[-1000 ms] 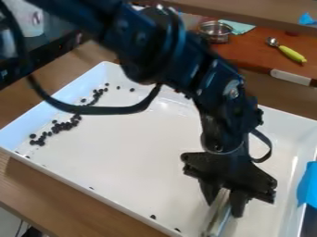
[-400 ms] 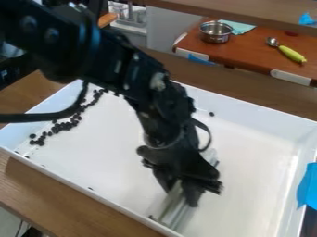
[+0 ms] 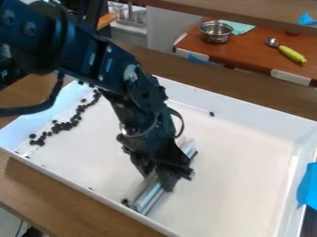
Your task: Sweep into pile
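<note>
My gripper is low over the middle of the white tray, shut on a long pale sweeping tool. The tool lies along the tray floor, from below the centre toward the near wall, its far end showing right of the gripper. Dark beans form a loose, curved line along the tray's left side. A few dark pieces sit against the tool's near end. One lone bean lies near the far wall, and a small piece lies by the near wall.
The tray's raised walls surround the work. Blue tape is on its right edge. Behind, a red-brown counter holds a metal pot and a spoon with a yellow-green handle.
The gripper and the held tool have moved left across the tray from its right part. Dark pieces by the near wall are now at the tool's near end. The bean line looks unchanged.
</note>
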{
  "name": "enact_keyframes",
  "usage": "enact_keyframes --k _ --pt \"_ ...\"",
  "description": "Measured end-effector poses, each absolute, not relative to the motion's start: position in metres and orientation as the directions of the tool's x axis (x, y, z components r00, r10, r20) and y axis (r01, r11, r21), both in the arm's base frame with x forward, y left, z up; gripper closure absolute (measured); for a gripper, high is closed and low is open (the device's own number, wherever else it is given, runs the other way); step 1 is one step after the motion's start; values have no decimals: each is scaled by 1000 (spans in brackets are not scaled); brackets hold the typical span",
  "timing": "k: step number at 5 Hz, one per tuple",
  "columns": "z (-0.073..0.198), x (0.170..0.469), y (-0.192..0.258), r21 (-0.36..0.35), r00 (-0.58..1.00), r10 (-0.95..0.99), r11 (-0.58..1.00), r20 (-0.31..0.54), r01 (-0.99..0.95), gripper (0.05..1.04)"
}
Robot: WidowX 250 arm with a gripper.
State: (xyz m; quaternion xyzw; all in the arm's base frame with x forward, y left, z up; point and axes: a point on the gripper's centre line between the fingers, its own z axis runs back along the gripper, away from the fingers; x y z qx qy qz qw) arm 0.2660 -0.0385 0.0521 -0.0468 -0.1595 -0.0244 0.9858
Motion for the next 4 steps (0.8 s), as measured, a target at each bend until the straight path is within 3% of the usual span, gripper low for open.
enact_keyframes --k 2,4 --pt "51 264 20 1 943 -71 997 326 74 705" --pt "50 246 83 62 959 -62 997 275 47 705"
